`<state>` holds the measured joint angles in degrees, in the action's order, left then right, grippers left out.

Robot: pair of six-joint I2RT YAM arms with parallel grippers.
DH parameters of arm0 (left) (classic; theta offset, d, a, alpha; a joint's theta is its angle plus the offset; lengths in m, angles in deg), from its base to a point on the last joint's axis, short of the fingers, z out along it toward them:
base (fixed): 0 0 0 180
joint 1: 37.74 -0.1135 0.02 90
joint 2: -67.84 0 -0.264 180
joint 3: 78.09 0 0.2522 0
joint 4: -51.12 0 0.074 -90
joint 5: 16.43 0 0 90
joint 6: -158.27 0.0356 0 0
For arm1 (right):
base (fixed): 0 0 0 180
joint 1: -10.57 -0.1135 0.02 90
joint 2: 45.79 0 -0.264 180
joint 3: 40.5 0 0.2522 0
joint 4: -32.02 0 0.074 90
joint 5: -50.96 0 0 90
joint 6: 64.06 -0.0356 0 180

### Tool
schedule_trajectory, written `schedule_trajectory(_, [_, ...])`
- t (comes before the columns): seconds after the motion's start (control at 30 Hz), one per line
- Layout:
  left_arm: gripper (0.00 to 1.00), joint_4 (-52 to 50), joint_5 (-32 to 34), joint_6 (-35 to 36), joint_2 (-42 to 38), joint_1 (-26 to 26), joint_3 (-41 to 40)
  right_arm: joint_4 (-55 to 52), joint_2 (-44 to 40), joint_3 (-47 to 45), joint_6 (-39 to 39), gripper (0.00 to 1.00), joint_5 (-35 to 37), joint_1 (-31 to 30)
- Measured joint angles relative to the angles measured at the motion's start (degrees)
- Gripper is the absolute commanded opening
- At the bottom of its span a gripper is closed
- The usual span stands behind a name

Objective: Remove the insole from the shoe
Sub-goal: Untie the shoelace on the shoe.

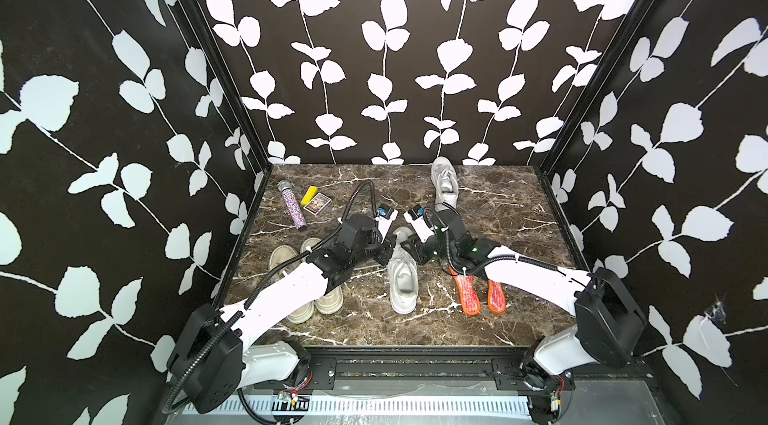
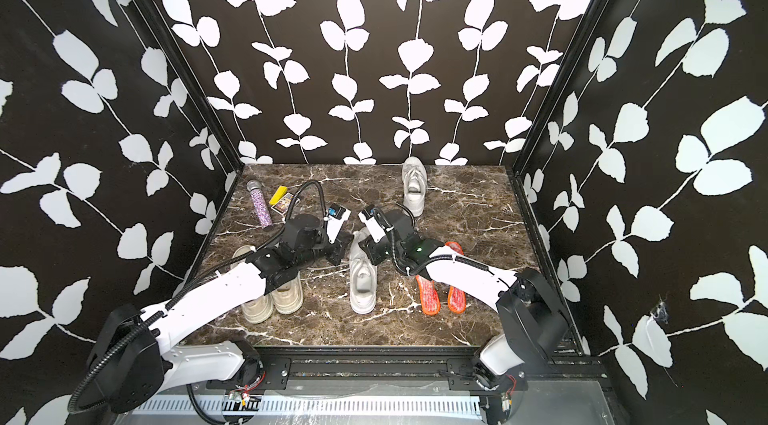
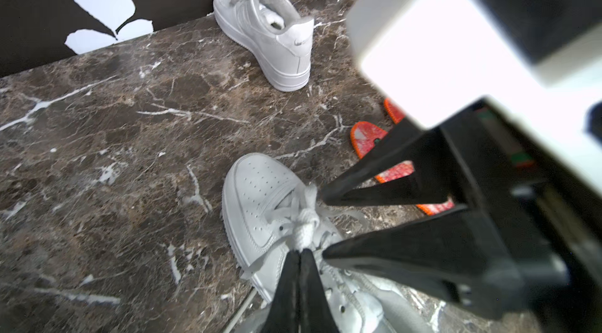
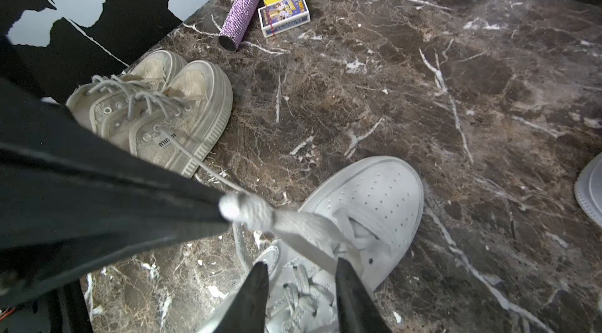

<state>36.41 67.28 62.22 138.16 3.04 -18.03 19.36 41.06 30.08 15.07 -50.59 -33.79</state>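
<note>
while the white shoe [image 1: 403, 277] stands upright near the middle of the table [image 1: 498, 211], toe toward the back wall, both arms meet over its lacing. the left arm [image 1: 291, 290] reaches in from the left, and the left jaws are pressed together on a white lace [image 4: 247, 210], pinching its bunched end just above the tongue. the right arm [image 1: 540, 277] comes in from the other side. the right jaws are spread, with one finger [image 4: 257, 292] on each side of the lace over the eyelets, and they grip nothing; whether they brush the lace cannot be told. the shoe's opening faces up in both top views, but the insole inside it cannot be made out.

two orange insoles [image 1: 469, 294] lie flat on the table just right of the shoe, partly under the right arm. a second white shoe [image 1: 444, 186] stands by the back wall. a beige pair of sneakers [image 4: 156, 110] sits side by side on the left, partly under the left arm. at the back left lie a purple glitter microphone [image 1: 294, 204], a small printed box [image 1: 318, 203] and a yellow block [image 1: 308, 193], close together.
</note>
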Motion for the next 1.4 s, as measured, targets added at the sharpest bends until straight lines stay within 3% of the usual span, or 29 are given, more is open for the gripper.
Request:
schedule_trajectory(0.43, [0.00, -0.04, -1.42, 0.50, -0.11, 0.00, 0.70, 0.15, -1.77, 1.38, 2.47, 0.39, 6.69, 0.00])
schedule_trajectory(1.03, [0.00, -0.63, -3.32, 1.16, -0.15, 0.00, 2.64, 3.85, 2.93, 1.49, 4.02, 0.43, 5.60, -0.15])
schedule_trajectory(1.13, [0.00, -0.68, -3.63, 1.18, -0.17, 0.00, 2.64, 6.86, 5.01, 1.81, 3.72, 0.35, 6.62, -0.15])
schedule_trajectory(1.33, [0.00, -1.31, -3.50, 1.18, -0.79, -0.04, 2.56, 11.04, 7.87, 2.54, 2.34, 0.01, 10.34, -0.15])
schedule_trajectory(1.4, [0.00, -1.79, -2.34, 1.22, -1.84, -0.04, 2.36, 11.91, 6.80, 1.97, 1.46, 0.00, 12.44, -0.15])
